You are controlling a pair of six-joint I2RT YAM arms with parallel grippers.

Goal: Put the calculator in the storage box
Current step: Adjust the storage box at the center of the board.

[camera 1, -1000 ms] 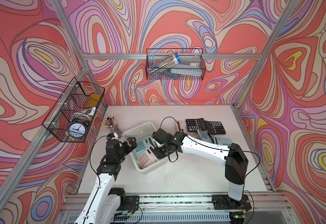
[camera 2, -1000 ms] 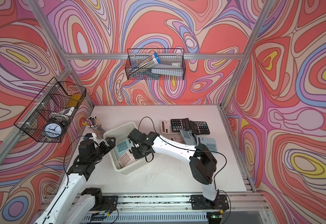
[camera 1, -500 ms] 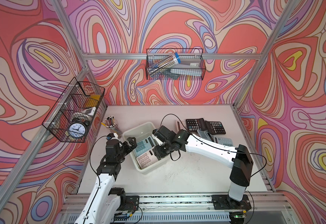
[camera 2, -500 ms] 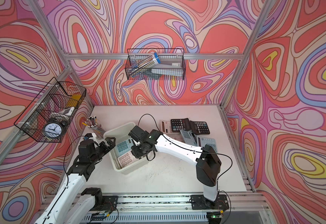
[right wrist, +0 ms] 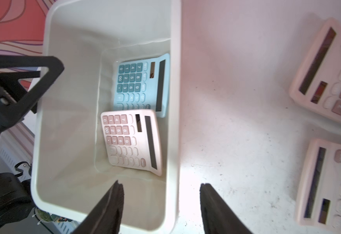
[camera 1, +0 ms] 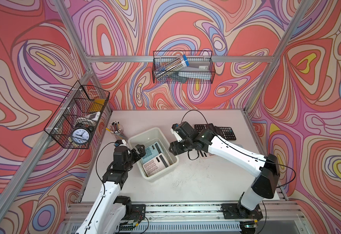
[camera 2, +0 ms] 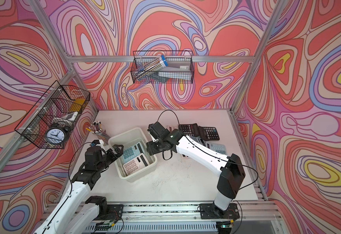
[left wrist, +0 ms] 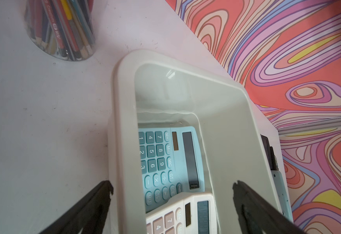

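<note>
The cream storage box [camera 1: 145, 135] [camera 2: 125, 135] sits left of the table's middle. Two calculators lie flat inside it, a blue one [camera 1: 152, 151] [left wrist: 165, 160] [right wrist: 143, 83] and a pink one [camera 1: 155, 166] [camera 2: 134, 165] [right wrist: 131, 139] partly overlapping it. My right gripper [camera 1: 173, 149] [right wrist: 162, 186] hangs open and holds nothing, above the box's right rim [right wrist: 175, 101], one finger over the inside and one over the table. My left gripper [camera 1: 139, 151] [left wrist: 172, 186] is wide open astride the box's left wall [left wrist: 123, 121].
More calculators lie to the right: black ones [camera 1: 216, 130], a blue-grey one [camera 2: 218, 146] and two pink ones [right wrist: 327, 68] [right wrist: 331, 186]. A cup of pencils [camera 1: 116, 129] [left wrist: 60, 30] stands behind the left arm. Wire baskets [camera 1: 76, 117] [camera 1: 182, 66] hang on the walls.
My right gripper has opened and drawn back to the right, from over the box's inside to its right rim. The pink calculator stays lying in the box. The left arm has not moved.
</note>
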